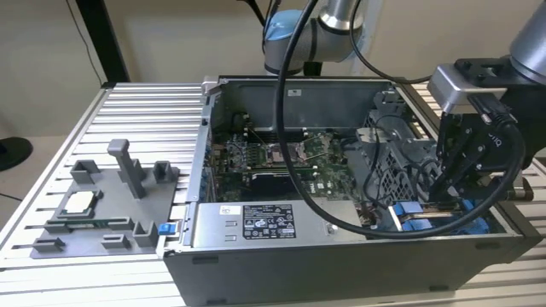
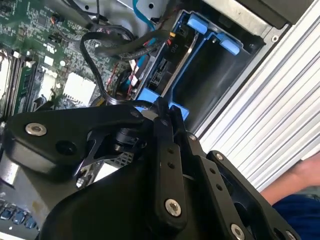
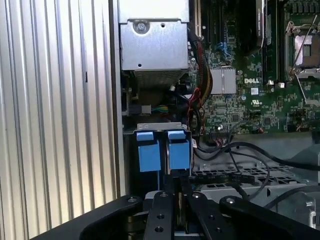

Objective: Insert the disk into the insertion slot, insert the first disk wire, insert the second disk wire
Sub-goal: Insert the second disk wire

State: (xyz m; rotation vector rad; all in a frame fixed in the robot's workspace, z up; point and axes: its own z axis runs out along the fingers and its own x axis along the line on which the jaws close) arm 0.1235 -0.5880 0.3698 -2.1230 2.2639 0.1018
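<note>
— Silver ribbed counter (image 1: 145, 109) in the exterior view, with the open computer case (image 1: 358, 256) standing on it. Where is the hand?

— Towards the exterior view's right, low in the frame. The hand (image 1: 444, 195) reaches down into the case's near corner, just above the blue frame of the disk (image 1: 416, 210). The disk lies low in that corner, beside the grey power supply box (image 1: 256, 224). A grey fixture plate (image 1: 94, 204) sits well apart on the exterior view's left.

— And the second wrist view?

— The hand (image 2: 164, 110) has its fingers (image 2: 162, 150) pressed together, tips just beside the blue frame. The disk (image 2: 196, 24) sits inside its bay at the case wall, with black cables (image 2: 125, 47) looping over the green motherboard (image 2: 30, 60) next to it. A person's blue sleeve (image 2: 295, 212) shows beyond the counter's edge.

— First wrist view?

— Same story: the hand (image 3: 175, 192) is closed, fingertips close to the two blue tabs of the disk (image 3: 179, 150). Whether anything is nipped between the fingers I cannot tell. The metal power supply box stands behind the tabs.
</note>
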